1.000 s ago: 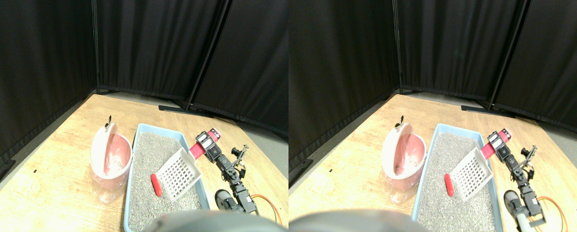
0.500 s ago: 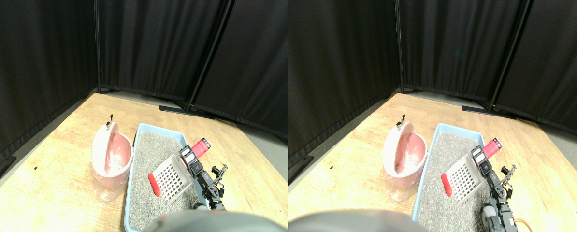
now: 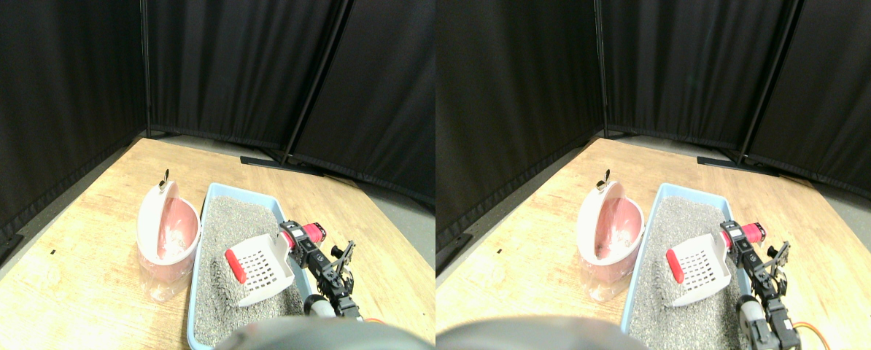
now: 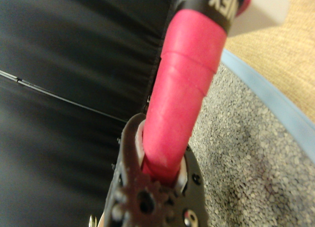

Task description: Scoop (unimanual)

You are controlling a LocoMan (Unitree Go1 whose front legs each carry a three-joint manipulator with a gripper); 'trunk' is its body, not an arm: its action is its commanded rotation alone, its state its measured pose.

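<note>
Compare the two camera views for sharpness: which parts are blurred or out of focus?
Stereo pair view: the litter tray, white scoop and pink bin are fairly sharp, straight poles bow slightly. Wrist view: the pink handle and gripper frame are soft, the dark curtain smeared, the litter grains crisper.

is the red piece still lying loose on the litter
No, the red piece sits at the front lip of the white slotted scoop.

Red piece (image 3: 235,264) at scoop's front lip
</note>
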